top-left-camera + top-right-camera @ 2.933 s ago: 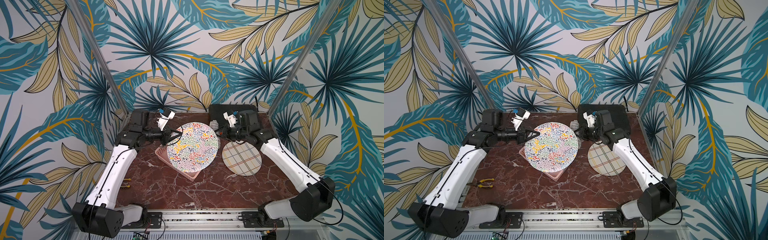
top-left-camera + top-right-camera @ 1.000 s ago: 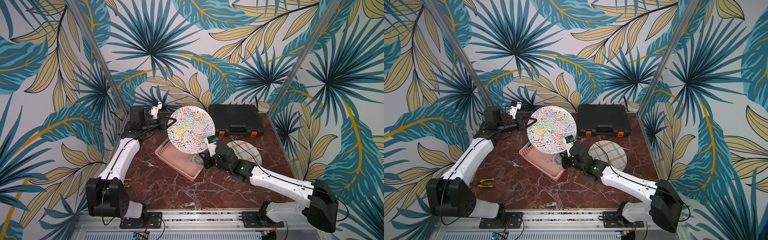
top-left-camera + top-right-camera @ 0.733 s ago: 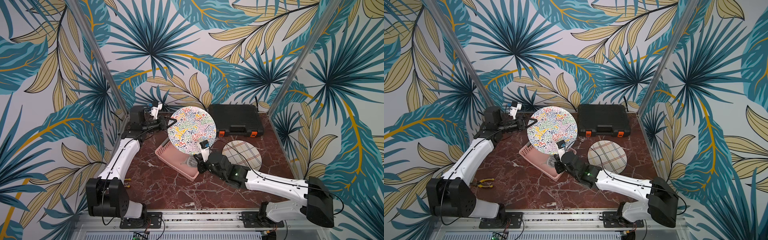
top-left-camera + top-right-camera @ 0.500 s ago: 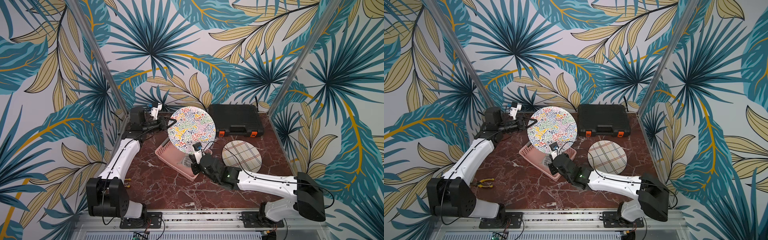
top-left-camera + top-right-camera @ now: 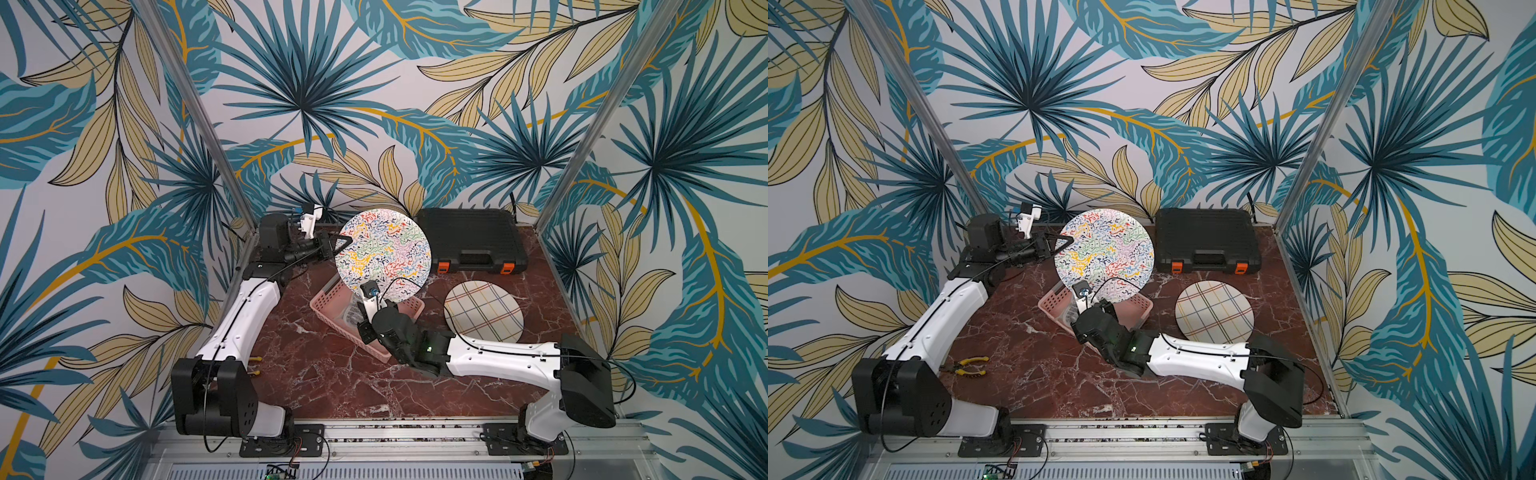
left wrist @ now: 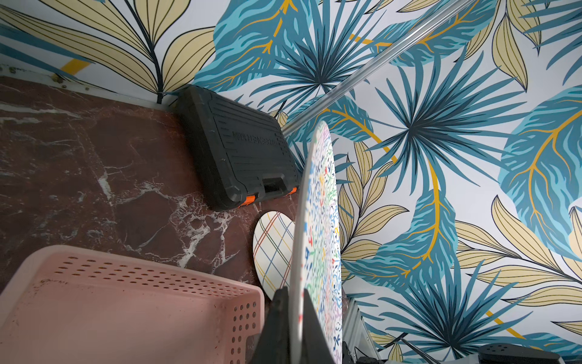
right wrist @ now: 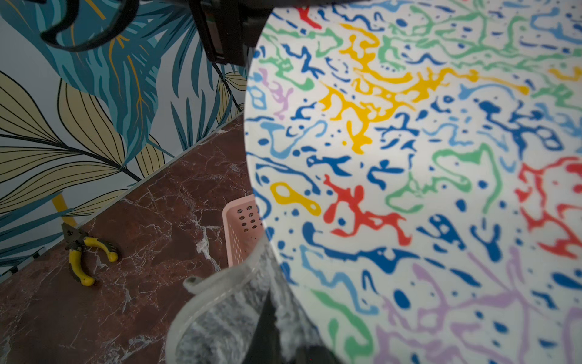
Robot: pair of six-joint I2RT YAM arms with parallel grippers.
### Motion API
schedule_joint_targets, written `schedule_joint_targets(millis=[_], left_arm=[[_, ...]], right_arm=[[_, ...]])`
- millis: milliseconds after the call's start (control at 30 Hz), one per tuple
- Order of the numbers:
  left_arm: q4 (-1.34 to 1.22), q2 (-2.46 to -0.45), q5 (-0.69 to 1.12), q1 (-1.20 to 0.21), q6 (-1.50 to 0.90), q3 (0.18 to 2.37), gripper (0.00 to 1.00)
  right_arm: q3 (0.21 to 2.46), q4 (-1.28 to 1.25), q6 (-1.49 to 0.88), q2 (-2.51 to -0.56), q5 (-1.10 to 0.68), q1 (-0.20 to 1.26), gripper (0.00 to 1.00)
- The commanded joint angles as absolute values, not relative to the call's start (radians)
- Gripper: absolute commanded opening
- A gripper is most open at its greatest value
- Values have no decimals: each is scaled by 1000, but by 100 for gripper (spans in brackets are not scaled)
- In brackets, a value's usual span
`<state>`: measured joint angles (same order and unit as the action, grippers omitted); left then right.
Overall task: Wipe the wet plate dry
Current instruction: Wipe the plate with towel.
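The plate (image 5: 384,253) (image 5: 1104,253), white with colourful squiggles, stands nearly upright above the pink basket. My left gripper (image 5: 338,245) (image 5: 1059,245) is shut on its left rim; in the left wrist view both fingers pinch the plate's (image 6: 318,236) edge at the gripper (image 6: 294,293). My right gripper (image 5: 359,307) (image 7: 271,302) is shut on a grey fluffy cloth (image 7: 220,321) (image 5: 1068,311) with a pale hem. The cloth sits at the plate's (image 7: 425,189) lower left edge and touches it. The right fingers are mostly hidden by the cloth.
The pink perforated basket (image 5: 328,307) (image 5: 1050,305) (image 6: 126,299) lies under the plate. A plaid plate (image 5: 484,311) (image 5: 1214,311) lies flat to the right. A black case (image 5: 469,239) (image 5: 1204,239) sits at the back. Yellow-handled pliers (image 5: 967,365) (image 7: 83,255) lie front left.
The right arm has swung leftward with the cloth, from beside the plaid plate to the held plate's lower left edge. The left gripper has kept the plate still over the last second.
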<state>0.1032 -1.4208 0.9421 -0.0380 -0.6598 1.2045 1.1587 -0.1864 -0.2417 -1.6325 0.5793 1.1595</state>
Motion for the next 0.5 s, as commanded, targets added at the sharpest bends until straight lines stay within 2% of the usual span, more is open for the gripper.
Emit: schedule_joint_targets(millis=[0,467], left_arm=[[130,-1388,1007,-48,-592,1168,0],[124,-1383,1013,-48,-583,1159,0]], right_arm=[[1265,-302,-221,-1633,692,1138,0],[1483,-294,-187,-1777,756,1131,0]])
